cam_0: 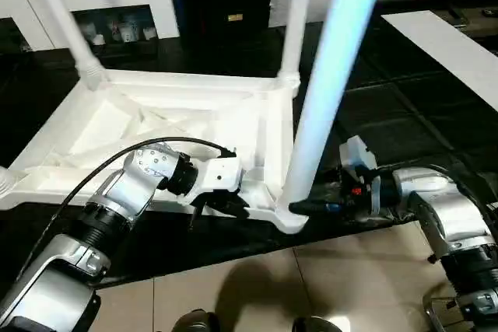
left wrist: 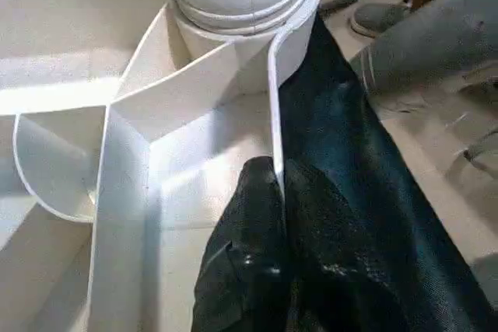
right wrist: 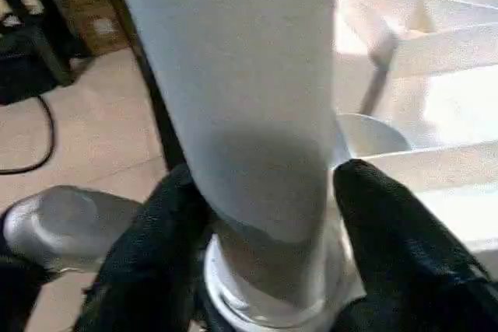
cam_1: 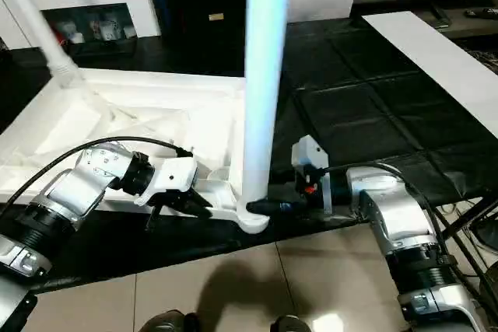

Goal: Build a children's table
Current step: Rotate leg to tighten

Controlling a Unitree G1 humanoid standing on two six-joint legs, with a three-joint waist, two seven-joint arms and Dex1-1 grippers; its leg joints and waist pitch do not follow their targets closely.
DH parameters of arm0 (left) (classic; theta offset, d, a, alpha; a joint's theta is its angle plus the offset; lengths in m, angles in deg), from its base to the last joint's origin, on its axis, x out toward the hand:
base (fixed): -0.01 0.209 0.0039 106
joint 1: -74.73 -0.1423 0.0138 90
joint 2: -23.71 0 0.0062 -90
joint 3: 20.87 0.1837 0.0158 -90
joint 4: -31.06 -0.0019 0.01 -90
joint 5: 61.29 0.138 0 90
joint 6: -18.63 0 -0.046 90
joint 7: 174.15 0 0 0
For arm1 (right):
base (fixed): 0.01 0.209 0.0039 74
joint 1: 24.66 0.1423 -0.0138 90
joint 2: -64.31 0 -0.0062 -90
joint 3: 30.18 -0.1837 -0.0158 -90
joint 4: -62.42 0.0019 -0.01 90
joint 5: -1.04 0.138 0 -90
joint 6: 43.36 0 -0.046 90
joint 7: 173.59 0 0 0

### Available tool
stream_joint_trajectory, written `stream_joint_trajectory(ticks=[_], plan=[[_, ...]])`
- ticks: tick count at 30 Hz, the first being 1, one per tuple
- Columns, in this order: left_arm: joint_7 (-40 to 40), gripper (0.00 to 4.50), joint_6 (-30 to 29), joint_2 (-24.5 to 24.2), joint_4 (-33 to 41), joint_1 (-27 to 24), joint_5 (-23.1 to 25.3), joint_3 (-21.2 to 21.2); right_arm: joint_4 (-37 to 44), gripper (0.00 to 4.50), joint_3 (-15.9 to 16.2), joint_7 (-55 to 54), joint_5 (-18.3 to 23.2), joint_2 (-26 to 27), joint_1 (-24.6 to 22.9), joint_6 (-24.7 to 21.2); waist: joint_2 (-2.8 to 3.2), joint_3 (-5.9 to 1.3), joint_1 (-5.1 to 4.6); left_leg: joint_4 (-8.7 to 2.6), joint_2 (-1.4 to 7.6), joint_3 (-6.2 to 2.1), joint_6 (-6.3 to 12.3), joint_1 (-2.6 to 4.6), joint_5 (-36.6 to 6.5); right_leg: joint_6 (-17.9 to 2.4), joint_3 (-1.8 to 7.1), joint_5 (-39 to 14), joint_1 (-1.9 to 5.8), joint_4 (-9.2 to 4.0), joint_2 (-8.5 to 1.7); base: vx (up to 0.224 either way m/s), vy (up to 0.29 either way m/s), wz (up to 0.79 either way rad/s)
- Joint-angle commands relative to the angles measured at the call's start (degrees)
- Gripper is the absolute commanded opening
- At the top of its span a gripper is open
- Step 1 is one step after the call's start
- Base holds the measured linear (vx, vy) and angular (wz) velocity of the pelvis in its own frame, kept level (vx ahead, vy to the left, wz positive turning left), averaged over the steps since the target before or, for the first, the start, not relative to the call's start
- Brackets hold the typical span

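The table top (cam_0: 179,126) was seen lying upside down on the black padded surface (cam_1: 366,114), ribs upward, its near edge close to the surface's front edge, with legs already standing in the far corners and one leg (cam_0: 327,91) upright in the near right corner socket. The top was judged to be light, stiff moulded plastic, smooth and rather slippery, its thin rim the natural place to be pinched; the leg was judged a hollow, rigid tube, best taken low, just above its flared end, where a push would go straight into the socket. The left claw (left wrist: 278,192) was closed tight on the thin rim of the top, one finger inside and one outside, just beside that corner. The right claw (right wrist: 268,215) was spread about the foot of the near leg, a finger (right wrist: 389,231) on each side; whether the pads were pressing on the tube could not be told.
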Motion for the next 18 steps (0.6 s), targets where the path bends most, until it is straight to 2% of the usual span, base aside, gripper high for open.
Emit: stream_joint_trajectory(ticks=[1, 7, 13, 15, 16, 18], plan=[[-1.7, 0.0, 1.5, -0.2, 1.3, 1.0, 0.1, 1.4, 0.3, 2.32, 0.6, 1.5, 0.9, -0.7, 1.0, -0.1, -0.88, -4.86, -0.34, -4.3, 3.0, -1.19, 2.76, 1.93, -14.9, -12.9, 1.71, -19.2, 2.32, -3.89, -2.68, 0.0, 0.0, 0.0], [-2.0, 0.0, 2.1, -0.2, 0.5, 1.3, 0.0, 1.3, 0.3, 1.97, 1.1, 3.0, 1.2, -0.9, 1.2, -0.5, -0.94, -4.93, -0.26, -4.21, 2.98, -1.12, 3.0, 1.93, -14.1, -13.3, 1.73, -18.1, 2.34, -3.78, -2.67, 0.0, 0.0, 0.0], [-1.2, 0.0, 0.9, 0.4, 0.3, 1.2, -0.3, 0.5, 1.5, 1.93, 1.7, 3.5, 2.0, -1.0, 0.6, -1.9, -0.9, -4.85, -0.2, -4.24, 3.0, -1.12, 3.05, 1.94, -14.1, -13.4, 1.71, -18.3, 2.34, -3.79, -2.66, 0.0, 0.0, 0.0], [4.1, 0.0, -4.5, 2.9, 0.9, 1.6, -0.9, -1.7, 4.2, 1.93, 0.5, -2.3, 3.0, 1.8, -0.7, -5.5, -0.88, -4.76, -0.19, -4.31, 3.0, -1.06, 2.84, 2.0, -14.2, -13.3, 1.77, -18.5, 2.3, -3.83, -2.61, 0.0, 0.0, 0.0], [4.1, 0.0, -4.5, 2.9, 0.9, 1.6, -0.9, -1.7, 4.2, 1.93, 0.5, -2.3, 3.0, 1.8, -0.7, -5.5, -0.91, -4.69, -0.18, -4.36, 2.99, -1.06, 2.69, 2.02, -14.1, -13.2, 1.8, -18.6, 2.24, -3.84, -2.53, 0.0, 0.0, 0.0], [8.9, 0.0, -8.7, 5.2, 1.4, 2.3, -0.9, -3.2, 5.5, 1.93, -0.3, -10.5, 1.5, 5.2, -1.3, -8.4, -1.04, -4.6, -0.42, -4.36, 2.79, -1.23, 1.87, 1.96, -15.1, -12.5, 1.75, -21.4, 2.15, -4.08, -2.68, 0.0, 0.0, 0.0]])
